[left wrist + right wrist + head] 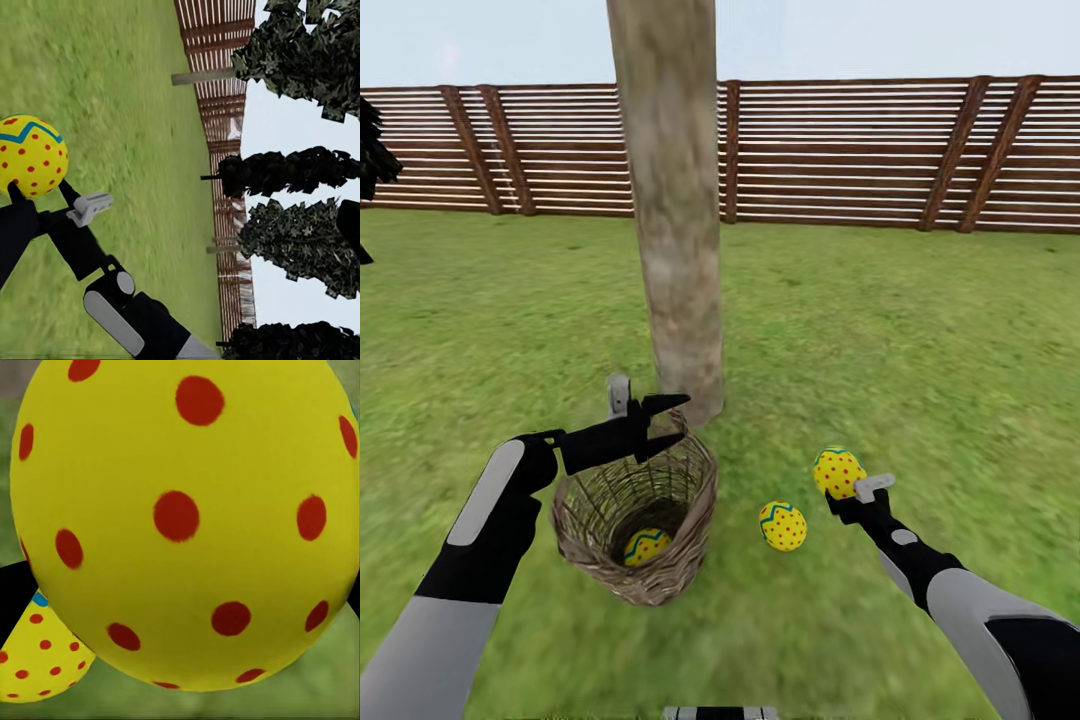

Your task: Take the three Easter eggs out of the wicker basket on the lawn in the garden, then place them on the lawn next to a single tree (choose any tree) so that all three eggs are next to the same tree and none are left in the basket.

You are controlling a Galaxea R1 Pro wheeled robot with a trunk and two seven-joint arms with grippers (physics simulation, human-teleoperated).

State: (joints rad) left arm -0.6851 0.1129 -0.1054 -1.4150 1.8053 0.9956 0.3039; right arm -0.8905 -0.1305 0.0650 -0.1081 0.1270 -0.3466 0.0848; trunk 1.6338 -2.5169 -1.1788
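Note:
The thick pale tree (672,220) stands on the lawn (920,340) straight ahead. At its foot the wicker basket (685,520) stands upright with its mouth up. My left gripper (668,420) is open and empty above the basket. One Easter egg (647,545) lies inside. A second egg (783,526) rests on the grass right of the basket, also seen in the right wrist view (37,660). My right gripper (842,478) is shut on a third egg (836,468) just above the grass; this egg (180,525) looms close, and the left wrist view shows it (30,154) too.
A brown slatted fence (860,150) closes off the lawn behind the tree. Black foliage (372,150) pokes in at the far left edge. Open grass spreads to the right of the trunk and around the basket.

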